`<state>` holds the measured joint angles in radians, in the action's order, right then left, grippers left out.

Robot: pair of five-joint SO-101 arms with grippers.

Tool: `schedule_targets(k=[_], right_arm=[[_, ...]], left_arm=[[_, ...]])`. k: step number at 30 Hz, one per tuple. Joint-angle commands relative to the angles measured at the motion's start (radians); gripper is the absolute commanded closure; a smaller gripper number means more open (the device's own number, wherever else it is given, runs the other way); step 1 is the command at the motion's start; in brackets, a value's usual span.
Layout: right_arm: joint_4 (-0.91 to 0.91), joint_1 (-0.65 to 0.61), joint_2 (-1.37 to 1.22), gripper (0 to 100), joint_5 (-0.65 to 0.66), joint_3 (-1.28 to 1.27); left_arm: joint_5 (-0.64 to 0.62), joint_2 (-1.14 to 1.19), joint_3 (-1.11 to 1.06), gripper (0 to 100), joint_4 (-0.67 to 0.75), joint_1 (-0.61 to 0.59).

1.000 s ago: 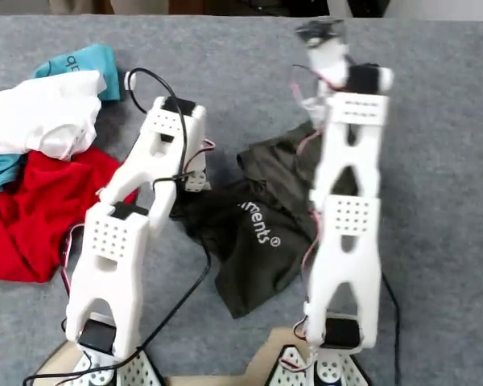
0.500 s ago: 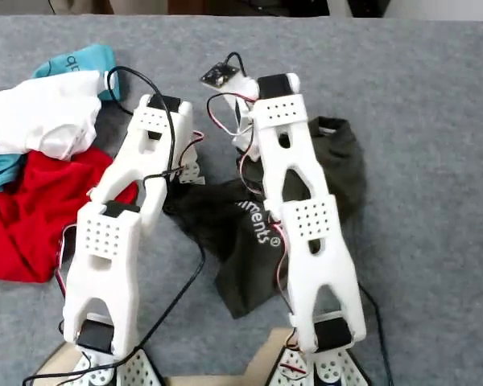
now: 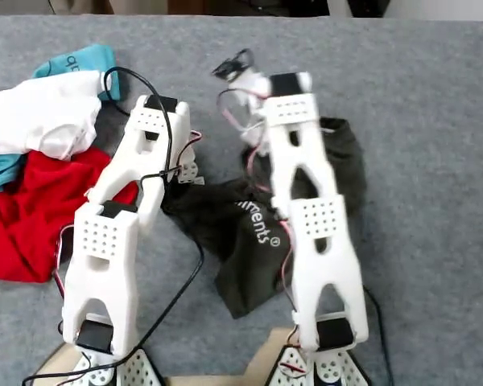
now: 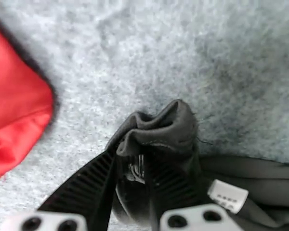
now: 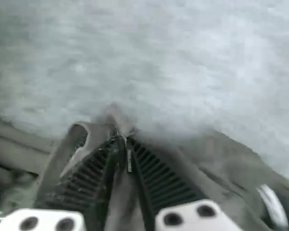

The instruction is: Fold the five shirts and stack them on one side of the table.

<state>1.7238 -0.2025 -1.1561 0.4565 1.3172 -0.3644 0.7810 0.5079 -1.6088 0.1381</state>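
Red shirt (image 3: 20,217) heaped at the left of the table (image 3: 435,161). Left gripper (image 4: 137,161) clamped on a bunched edge of the black shirt (image 3: 253,241), which lies crumpled centrally. Right gripper (image 5: 123,144) pinches another fold. Both grips are best drawn apart evenly, flattening the cloth.

Both arms stretched fwd, wrists bent down; L gripper (image 4: 134,163) fingers pinched tight; R gripper (image 5: 124,147) likewise.

The right gripper (image 5: 122,138) has swung left, closing on the black shirt (image 3: 253,241).
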Motion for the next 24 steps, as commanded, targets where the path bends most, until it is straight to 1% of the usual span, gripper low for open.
schedule_targets(k=[1, 8, 11, 13, 17, 20, 24], right_arm=[[-0.008, 0.102, 0.012, 99.4, 0.011, 0.125], [-0.003, 0.283, 0.015, 99.4, 0.011, 0.259], [0.034, 0.351, 0.016, 99.4, 0.011, 0.348], [0.046, 0.389, 0.038, 99.4, 0.011, 0.352], [0.051, 0.456, 0.15, 99.4, 0.009, 0.34], [0.051, 0.481, 0.248, 99.4, 0.009, 0.34], [0.058, 0.492, 0.355, 99.4, 0.009, 0.34]], left_arm=[[0.002, -0.013, -0.005, 98, 0.028, -0.043], [0.005, -0.013, 0.017, 98, 0.025, -0.117], [0.046, -0.013, 0.049, 98, 0.02, -0.166], [0.063, -0.015, 0.097, 98, -0.005, -0.199], [0.094, -0.035, 0.245, 98, -0.084, -0.261], [0.106, -0.064, 0.364, 98, -0.137, -0.292], [0.123, -0.12, 0.423, 98, -0.15, -0.302]])
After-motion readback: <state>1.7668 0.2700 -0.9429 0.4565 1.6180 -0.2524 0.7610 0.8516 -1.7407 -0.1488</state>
